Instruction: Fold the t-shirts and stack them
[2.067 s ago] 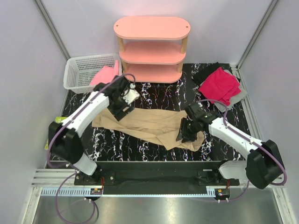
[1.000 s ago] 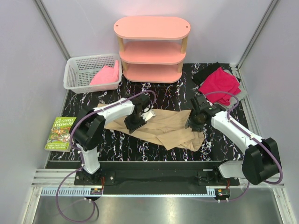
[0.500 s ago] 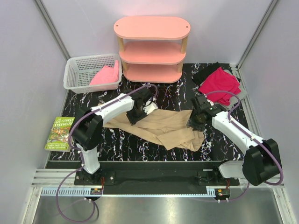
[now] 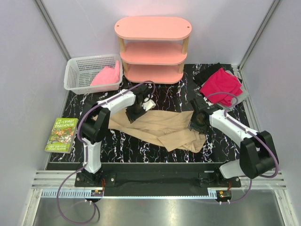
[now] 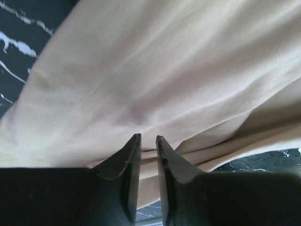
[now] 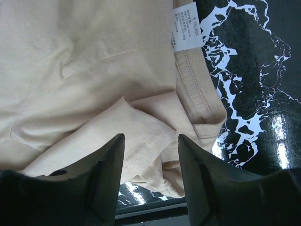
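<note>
On table (image 4: pixel 120 146) centre: tan shirt (image 4: pixel 162 128), rumpled. Over its left-middle part, left gripper (image 5: pixel 148 136), jaws nearly together, holding nothing. Over collar end by label (image 6: pixel 187 29), right gripper (image 6: pixel 149 137), jaws apart, holding nothing. Far right, red shirt (image 4: pixel 220 84); in basket (image 4: pixel 77 70), pink shirt (image 4: pixel 106 76).

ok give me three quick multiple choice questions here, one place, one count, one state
1. Where is the light pink t-shirt? A in the white basket; B on a chair; C in a drawer.
2. How many tiers has the pink shelf? A two; B three; C five.
3. How do the right gripper's jaws stand? A shut tight; B open; C out of view.
Answers: A, it lies inside the basket; B, three boards show; B, the fingers stand apart over the tan t-shirt.
</note>
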Controlling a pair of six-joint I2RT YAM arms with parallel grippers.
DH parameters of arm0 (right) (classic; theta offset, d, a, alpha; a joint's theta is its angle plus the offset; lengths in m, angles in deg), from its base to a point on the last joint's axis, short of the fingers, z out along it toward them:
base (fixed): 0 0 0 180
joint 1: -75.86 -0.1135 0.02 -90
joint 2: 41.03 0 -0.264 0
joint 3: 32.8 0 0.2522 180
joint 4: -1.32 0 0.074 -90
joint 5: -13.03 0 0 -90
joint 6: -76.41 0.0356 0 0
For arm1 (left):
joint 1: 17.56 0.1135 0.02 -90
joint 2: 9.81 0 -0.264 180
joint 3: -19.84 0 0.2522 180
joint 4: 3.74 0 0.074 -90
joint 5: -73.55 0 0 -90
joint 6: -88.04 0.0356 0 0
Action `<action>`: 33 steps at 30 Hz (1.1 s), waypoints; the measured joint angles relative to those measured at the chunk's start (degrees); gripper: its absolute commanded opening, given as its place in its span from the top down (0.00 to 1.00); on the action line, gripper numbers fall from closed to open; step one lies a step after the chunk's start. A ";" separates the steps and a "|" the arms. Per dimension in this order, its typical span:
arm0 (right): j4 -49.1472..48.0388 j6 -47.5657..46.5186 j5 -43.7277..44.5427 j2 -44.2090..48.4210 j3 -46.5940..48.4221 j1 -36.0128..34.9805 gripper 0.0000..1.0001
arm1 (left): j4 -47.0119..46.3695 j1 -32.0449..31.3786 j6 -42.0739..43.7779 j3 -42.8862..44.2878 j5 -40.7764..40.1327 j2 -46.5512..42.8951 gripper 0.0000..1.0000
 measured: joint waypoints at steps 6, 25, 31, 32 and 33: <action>-1.77 -0.26 -0.33 -2.38 -0.74 1.03 0.45 | 0.17 0.13 0.07 -3.93 0.96 -5.03 0.69; -8.13 -0.35 -6.40 -5.57 -4.13 2.29 0.86 | -1.81 0.02 0.13 -10.54 1.95 -9.07 1.00; -6.99 -0.31 -7.06 0.07 -4.11 2.29 0.91 | -2.69 0.02 0.42 -11.15 1.38 -8.07 0.72; -6.58 -0.31 -7.10 0.87 -3.98 2.32 0.91 | -2.82 0.02 0.42 -11.15 1.18 -8.04 0.68; -6.08 -0.31 -7.10 1.42 -3.69 2.32 0.91 | -2.95 0.02 0.39 -11.15 1.05 -8.04 0.62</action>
